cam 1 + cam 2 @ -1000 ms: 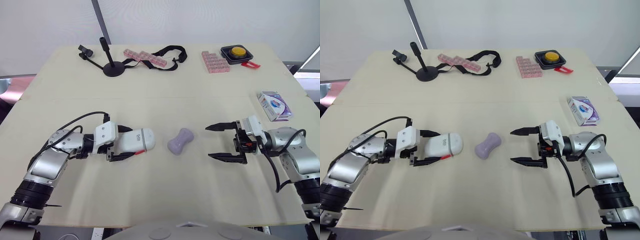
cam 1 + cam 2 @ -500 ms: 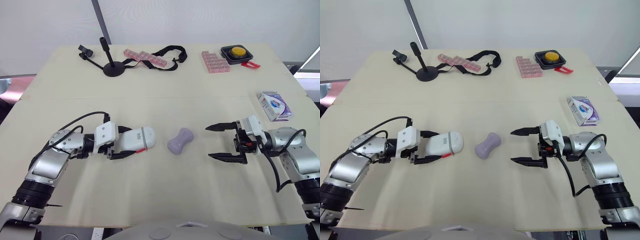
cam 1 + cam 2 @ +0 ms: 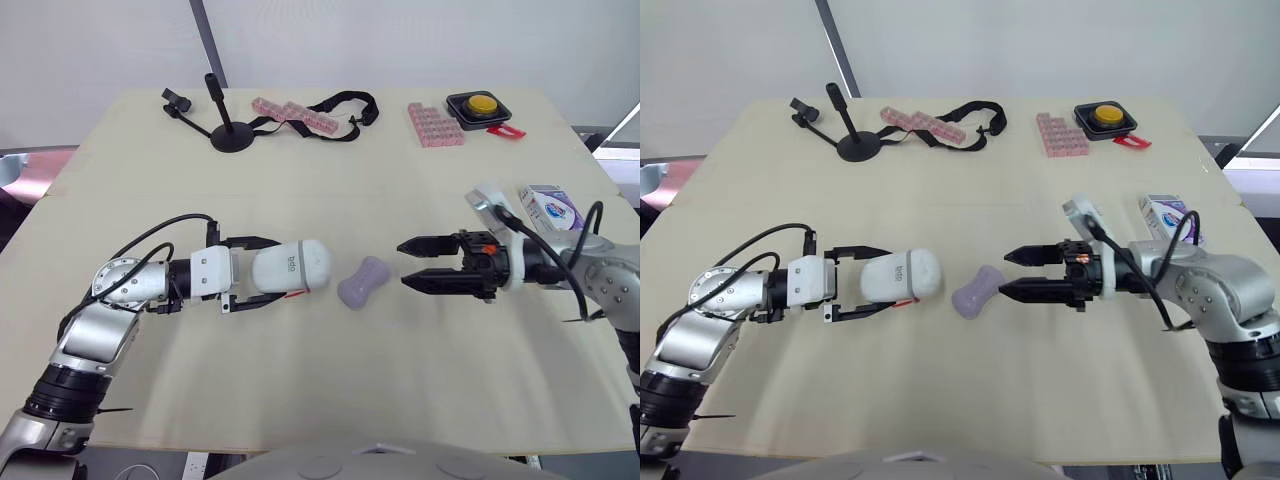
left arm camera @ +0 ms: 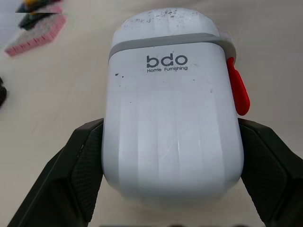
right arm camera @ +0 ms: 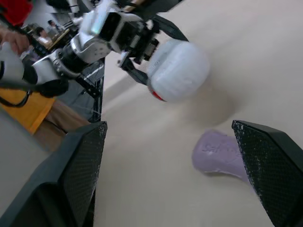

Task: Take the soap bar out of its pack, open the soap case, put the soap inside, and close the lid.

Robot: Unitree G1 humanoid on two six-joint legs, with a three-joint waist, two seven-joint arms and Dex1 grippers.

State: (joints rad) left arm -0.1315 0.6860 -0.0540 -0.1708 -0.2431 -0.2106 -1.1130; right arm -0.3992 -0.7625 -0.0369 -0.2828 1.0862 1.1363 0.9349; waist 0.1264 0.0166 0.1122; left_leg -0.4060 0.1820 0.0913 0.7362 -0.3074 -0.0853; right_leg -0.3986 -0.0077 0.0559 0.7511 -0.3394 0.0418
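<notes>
The right claw (image 3: 403, 265) has swung in toward mid-frame, fingers still fully apart, tips just right of the soap bar (image 3: 363, 282) on the surface (image 3: 320, 390). The left claw (image 3: 274, 272), clamped on the closed soap case (image 3: 295, 268), has slid closer. Grasping the soap case's lid looks next.

Clamped between the left gripper (image 3: 268, 272) jaws, the soap case (image 4: 173, 118) is smooth white plastic with a soft sheen, flecked with small dark specks and faint scuffs. 1 matt grey band rings it, and 1 glossy red plastic tab sits on its side. The left fingers (image 4: 80, 175) are matt black with a fine grainy texture, as are the right gripper (image 3: 403, 264) fingers (image 5: 83, 175). Just ahead of the right jaws, the soap bar (image 3: 362, 282) looks waxy and matt lavender, with pressed lettering. Under both jaws, the table (image 3: 320, 190) is matt beige and smooth.
</notes>
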